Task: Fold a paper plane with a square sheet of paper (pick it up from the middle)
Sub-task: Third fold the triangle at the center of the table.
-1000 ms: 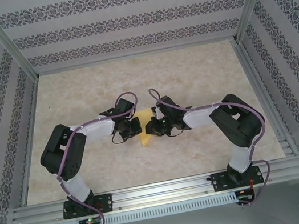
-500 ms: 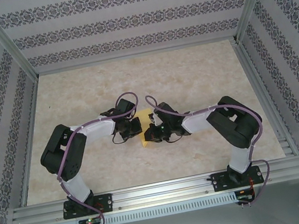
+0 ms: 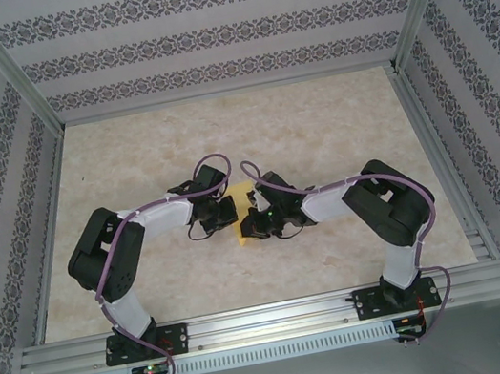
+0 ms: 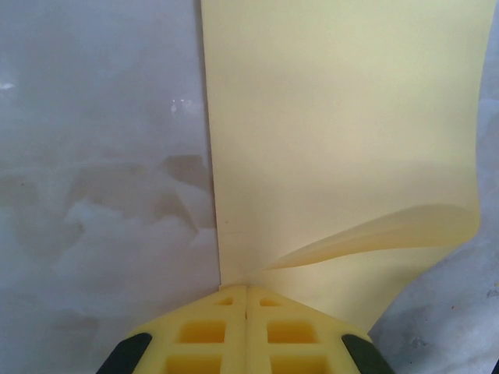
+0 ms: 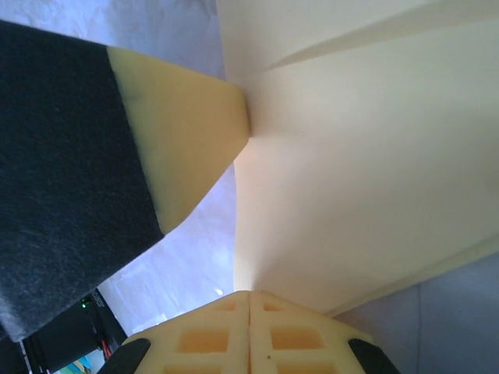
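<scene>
Progress looks well along to us. The folded sheet of paper (image 3: pixel 246 238) lies in the middle of the table (image 3: pixel 336 123) between the two arms, which cover most of it in the top view. The left pincer (image 4: pixel 247 300) is closed, with its tips together right at the sheet's near edge. From the wrist view we can't tell whether it nips that edge or just presses it onto the table. The right pincer (image 5: pixel 249 305) is closed too. The sheet runs straight into its tip seam, so we read that as a pinch on the paper, probably on a raised flap. The left wrist view shows most of the sheet flat on the table, with one side curled up and over. The right wrist view shows a slanting crease line near the top. We judge the sheet down and held, one fold being worked, and at least one crease in. There is a pointed near end and a lengthwise fold, but no wings. Only part of the folding is left to do.
</scene>
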